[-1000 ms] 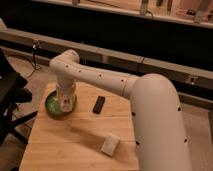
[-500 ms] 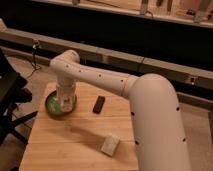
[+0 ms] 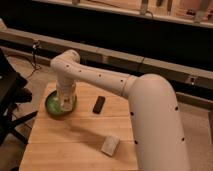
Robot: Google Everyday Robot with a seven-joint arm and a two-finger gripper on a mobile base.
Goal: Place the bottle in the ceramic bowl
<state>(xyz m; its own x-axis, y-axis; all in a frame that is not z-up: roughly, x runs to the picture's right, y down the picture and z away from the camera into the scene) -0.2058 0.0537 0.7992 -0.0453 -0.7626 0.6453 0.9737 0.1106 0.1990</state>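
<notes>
The green ceramic bowl (image 3: 54,106) sits at the left of the wooden table (image 3: 75,135). My white arm reaches down from the right. Its gripper (image 3: 65,104) hangs straight over the bowl, reaching into it. A pale whitish shape at the gripper's end (image 3: 66,99) may be the bottle, upright over the bowl's inside. I cannot separate it from the gripper.
A flat black object (image 3: 99,104) lies on the table right of the bowl. A small pale block (image 3: 110,145) lies near the front edge. A dark chair (image 3: 10,100) stands left of the table. A long rail (image 3: 150,62) runs behind it.
</notes>
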